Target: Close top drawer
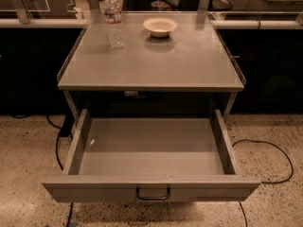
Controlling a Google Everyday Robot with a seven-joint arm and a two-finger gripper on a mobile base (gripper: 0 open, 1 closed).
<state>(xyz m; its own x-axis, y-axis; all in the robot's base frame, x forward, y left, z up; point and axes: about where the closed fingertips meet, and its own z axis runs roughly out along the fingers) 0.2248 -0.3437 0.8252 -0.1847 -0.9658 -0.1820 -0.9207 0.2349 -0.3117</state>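
The top drawer [151, 189] is a wide, shallow grey metal drawer pulled far out of the grey cabinet toward the camera. Its inside is bare. A small dark loop handle [153, 194] sits at the centre of its flat front panel, near the bottom of the view. The gripper and the arm are not in view. No other drawer fronts show.
On the cabinet's flat grey top [189, 65] stand a clear plastic water bottle [114, 20] at the back left and a small pale bowl [160, 26] at the back centre. Black cables [270, 150] lie on the speckled floor to the right and left. A railing runs behind.
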